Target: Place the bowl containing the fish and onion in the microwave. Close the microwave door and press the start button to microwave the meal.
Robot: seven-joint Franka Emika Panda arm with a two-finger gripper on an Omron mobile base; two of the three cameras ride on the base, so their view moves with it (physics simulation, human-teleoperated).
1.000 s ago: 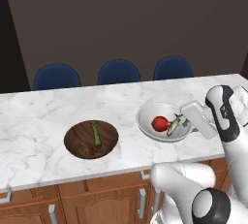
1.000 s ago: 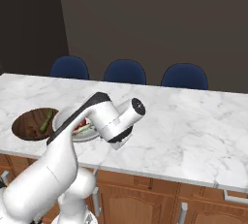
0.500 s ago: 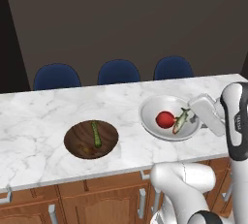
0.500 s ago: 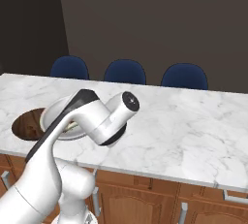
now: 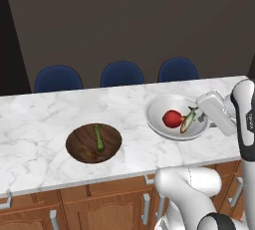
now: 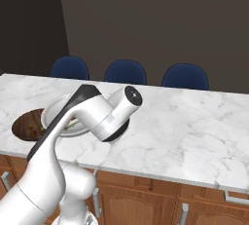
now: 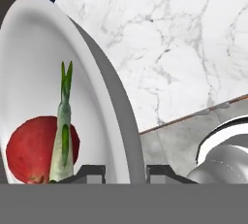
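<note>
In hand view, tool point(image 7: 125, 172) straddles bowl point(image 7: 34, 63) rim

Open marble counter point(image 5: 40, 124) is left around the wooden bowl point(image 5: 93, 143) and between it and the white bowl point(image 5: 175, 117). The far edge is lined by three blue chairs point(image 5: 122, 73), beyond which a dark wall is seen.

In the right base view the arm point(image 6: 92, 117) hides most of the bowl point(image 6: 52, 108), fish partly seen and onion unseen there; in the hand view the onion point(image 7: 29, 152) is cut off at bottom, fish point(image 7: 63, 136) overlapping it.
</note>
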